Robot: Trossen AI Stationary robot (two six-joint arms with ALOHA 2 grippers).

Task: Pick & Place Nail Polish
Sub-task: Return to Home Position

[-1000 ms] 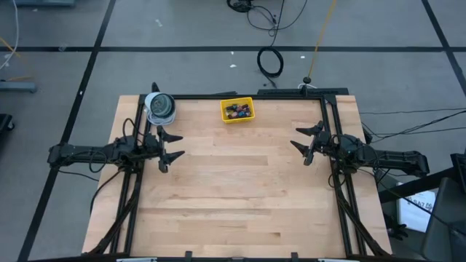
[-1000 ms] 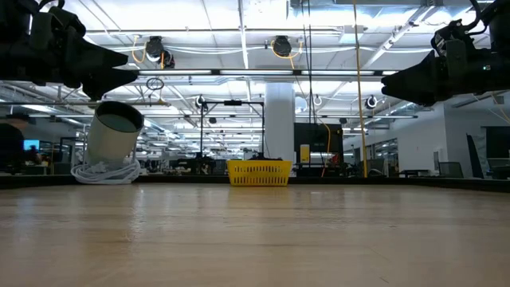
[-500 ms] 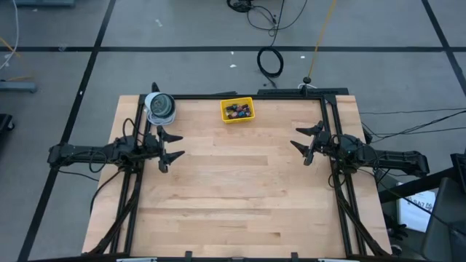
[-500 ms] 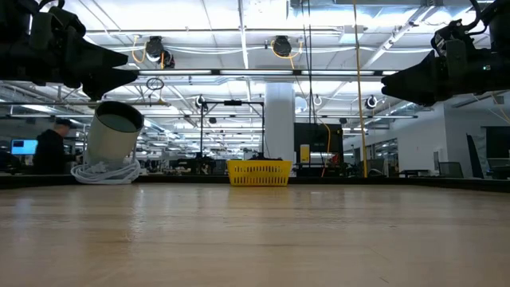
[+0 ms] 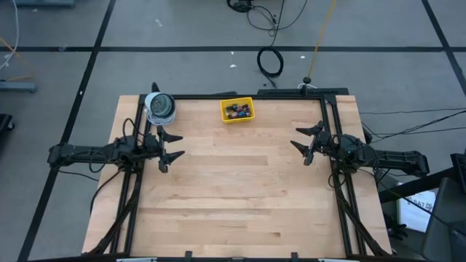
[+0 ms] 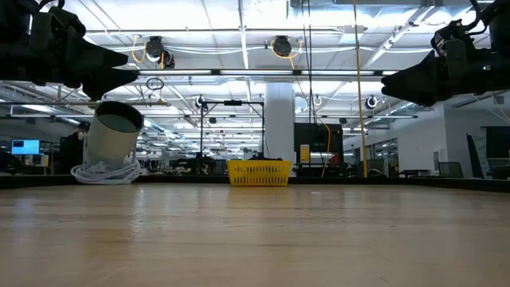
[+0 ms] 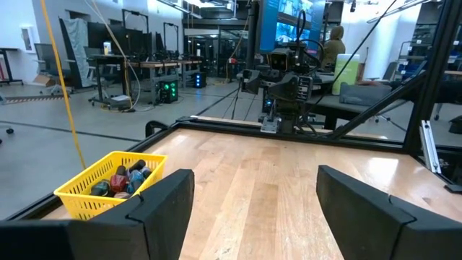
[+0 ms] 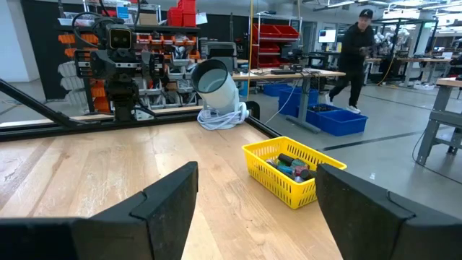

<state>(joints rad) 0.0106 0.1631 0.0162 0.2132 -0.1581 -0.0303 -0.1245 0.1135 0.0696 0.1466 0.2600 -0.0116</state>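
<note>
The nail polish bottles (image 5: 237,111) lie heaped inside a yellow tray (image 5: 226,117) at the table's far edge, near its middle; they also show in the left wrist view (image 7: 119,179) and the right wrist view (image 8: 292,167). My left gripper (image 5: 170,145) hovers open at the table's left side, pointing level toward the right. My right gripper (image 5: 304,144) hovers open at the right side, pointing level toward the left. Both have nothing between their fingers.
A grey-white hollow cylinder (image 5: 160,108) stands on a coil of white cord at the far left corner. Black frame rails (image 5: 247,96) run along the table's far, left and right edges. Bare wood (image 5: 233,196) fills the table between the arms. A person (image 8: 355,54) walks in the room beyond.
</note>
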